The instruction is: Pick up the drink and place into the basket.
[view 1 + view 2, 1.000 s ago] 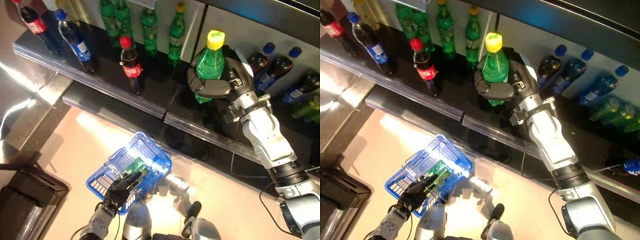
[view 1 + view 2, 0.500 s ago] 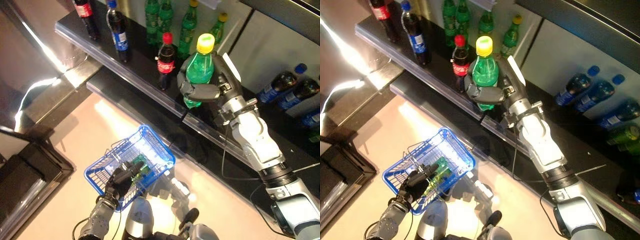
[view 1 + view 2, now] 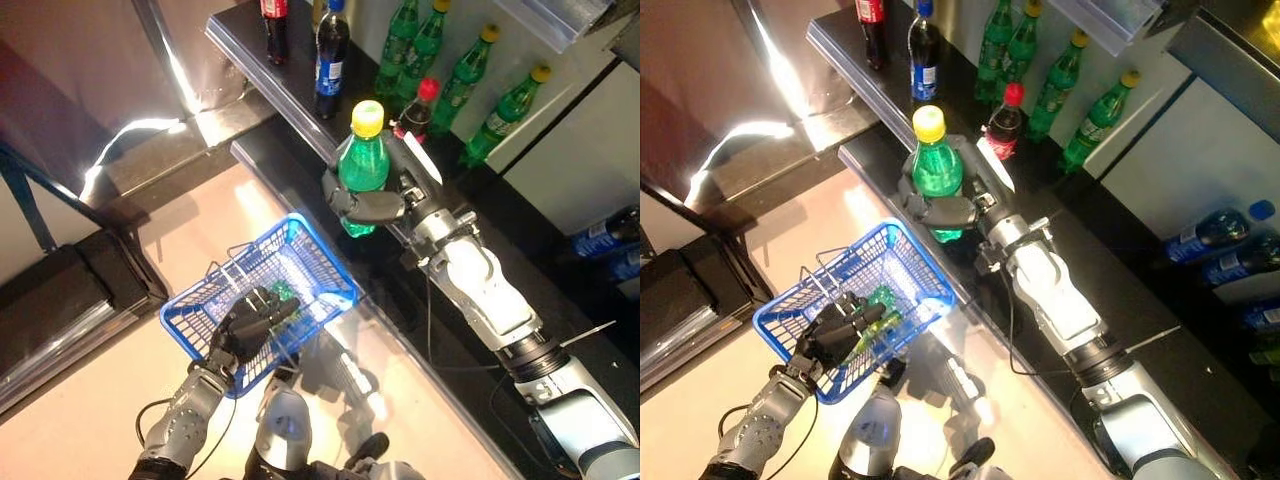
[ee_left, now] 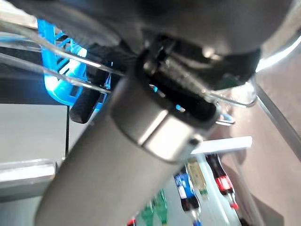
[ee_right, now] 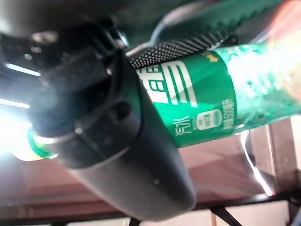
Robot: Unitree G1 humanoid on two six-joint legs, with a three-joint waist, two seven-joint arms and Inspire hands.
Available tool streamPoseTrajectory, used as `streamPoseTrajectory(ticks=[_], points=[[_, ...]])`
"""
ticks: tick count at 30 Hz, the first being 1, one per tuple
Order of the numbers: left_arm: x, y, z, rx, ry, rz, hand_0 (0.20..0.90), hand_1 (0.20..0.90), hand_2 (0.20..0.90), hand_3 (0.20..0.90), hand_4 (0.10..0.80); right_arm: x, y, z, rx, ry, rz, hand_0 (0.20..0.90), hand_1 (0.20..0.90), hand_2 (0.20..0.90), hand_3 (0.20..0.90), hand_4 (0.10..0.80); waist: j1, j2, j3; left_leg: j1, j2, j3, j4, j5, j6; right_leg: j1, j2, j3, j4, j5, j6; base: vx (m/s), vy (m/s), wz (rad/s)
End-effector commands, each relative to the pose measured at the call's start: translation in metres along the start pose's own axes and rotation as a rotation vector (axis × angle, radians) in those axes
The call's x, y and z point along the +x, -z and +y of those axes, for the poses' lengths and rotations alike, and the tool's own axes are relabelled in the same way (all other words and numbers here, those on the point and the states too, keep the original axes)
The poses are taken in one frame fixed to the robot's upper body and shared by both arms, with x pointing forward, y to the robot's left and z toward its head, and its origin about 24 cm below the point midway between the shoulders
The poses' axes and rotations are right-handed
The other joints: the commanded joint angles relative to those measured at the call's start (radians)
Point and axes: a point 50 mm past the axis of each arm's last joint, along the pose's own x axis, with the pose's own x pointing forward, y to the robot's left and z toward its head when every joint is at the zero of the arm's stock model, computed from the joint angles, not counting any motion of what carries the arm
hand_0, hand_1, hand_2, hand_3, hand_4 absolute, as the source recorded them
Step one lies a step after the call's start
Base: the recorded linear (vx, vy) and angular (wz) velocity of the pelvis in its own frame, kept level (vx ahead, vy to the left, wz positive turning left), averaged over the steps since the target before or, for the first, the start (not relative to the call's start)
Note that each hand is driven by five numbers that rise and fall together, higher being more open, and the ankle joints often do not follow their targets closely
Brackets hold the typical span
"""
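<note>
Head views: right hand (image 3: 385, 200) holds green bottle (image 3: 361, 165) upright, yellow cap up, long axis vertical, fingers (image 3: 362, 207) clamped around its lower body and hiding the label; bottle is in the air over the dark shelf (image 3: 262, 50) edge, above and beside the blue basket (image 3: 317, 262). Left hand (image 3: 250, 322) grips the wire handle at the basket rim, fingers curled; something green lies in the basket, partly hidden by the hand. Other bottles stand on the shelf.

Left wrist view: mostly blocked by arm; blue basket (image 4: 59, 75) mesh and wire handle partly visible, fingers hard to make out.

Right wrist view: green bottle (image 5: 221, 103) with green label, clear fizzy body, dark fingers (image 5: 117, 141) wrapped across it; cap partly visible at the left edge.
</note>
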Motion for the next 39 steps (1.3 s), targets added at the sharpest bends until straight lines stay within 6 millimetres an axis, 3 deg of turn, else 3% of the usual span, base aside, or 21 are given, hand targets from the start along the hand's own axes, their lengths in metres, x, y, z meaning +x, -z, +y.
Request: streamPoseTrajectory(ticks=[1, 19, 28, 30, 33, 34, 39], points=[[0.013, -0.054, -0.105, 0.05, 0.594, -0.271, 0.3, 0.3, 0.3, 0.2, 0.1, 0.004, -0.032, 0.023, 0.068, -0.04, -0.227, 0.3, 0.3, 0.3, 0.2, 0.1, 0.01, -0.026, -0.342, 0.008, 0.012, -0.025, -0.05, 0.003, 0.004, 0.032, -0.004, -0.024, 0.093, -0.091, -0.04, 0.013, -0.032, 0.18], [-0.003, -0.073, -0.15, 0.102, 0.851, -0.296, 0.3, 0.3, 0.3, 0.2, 0.1, -0.007, -0.018, 0.042, 0.107, -0.096, -0.176, 0.3, 0.3, 0.3, 0.2, 0.1, 0.054, -0.031, -0.357, -0.011, -0.024, -0.153, -0.06, 0.014, 0.008, 0.013, -0.008, -0.015, 0.102, -0.091, -0.027, 0.008, -0.014, 0.17], [-0.012, -0.079, -0.161, 0.114, 0.938, -0.324, 0.3, 0.3, 0.3, 0.2, 0.1, -0.016, 0.001, 0.053, 0.12, -0.143, -0.098, 0.3, 0.3, 0.3, 0.2, 0.1, 0.058, -0.032, -0.36, -0.016, -0.025, -0.171, -0.062, 0.016, 0.007, 0.003, -0.012, -0.01, 0.104, -0.09, -0.025, 0.003, -0.005, 0.04], [-0.013, -0.08, -0.163, 0.119, 0.951, -0.33, 0.3, 0.3, 0.3, 0.2, 0.1, -0.017, 0.006, 0.056, 0.123, -0.151, -0.077, 0.3, 0.3, 0.3, 0.2, 0.1, 0.06, -0.037, -0.362, -0.005, -0.013, -0.166, -0.064, -0.007, -0.001, 0.012, -0.005, 0.0, 0.104, -0.115, -0.024, 0.057, -0.075, 0.05], [-0.014, -0.081, -0.168, 0.119, 0.988, -0.337, 0.3, 0.3, 0.3, 0.2, 0.1, -0.02, 0.018, 0.059, 0.11, -0.153, -0.026, 0.3, 0.3, 0.3, 0.2, 0.1, 0.063, -0.033, -0.362, -0.017, -0.021, -0.176, -0.062, 0.014, 0.004, 0.0, -0.014, -0.013, 0.105, -0.09, -0.025, -0.023, 0.021, 0.09], [-0.015, -0.082, -0.169, 0.121, 0.994, -0.339, 0.3, 0.3, 0.3, 0.2, 0.1, -0.021, 0.021, 0.06, 0.112, -0.156, -0.01, 0.3, 0.3, 0.3, 0.2, 0.1, 0.063, -0.038, -0.363, -0.006, -0.011, -0.17, -0.064, -0.009, -0.002, 0.008, -0.005, 0.0, 0.106, -0.117, -0.025, 0.0, 0.0, 0.0], [-0.017, -0.083, -0.173, 0.118, 1.032, -0.336, 0.3, 0.3, 0.3, 0.2, 0.1, -0.027, 0.038, 0.066, 0.084, -0.171, 0.057, 0.3, 0.3, 0.3, 0.2, 0.1, 0.067, -0.038, -0.365, -0.005, -0.011, -0.175, -0.064, -0.009, -0.002, 0.011, -0.006, -0.002, 0.106, -0.116, -0.024, 0.013, -0.014, 0.0]])
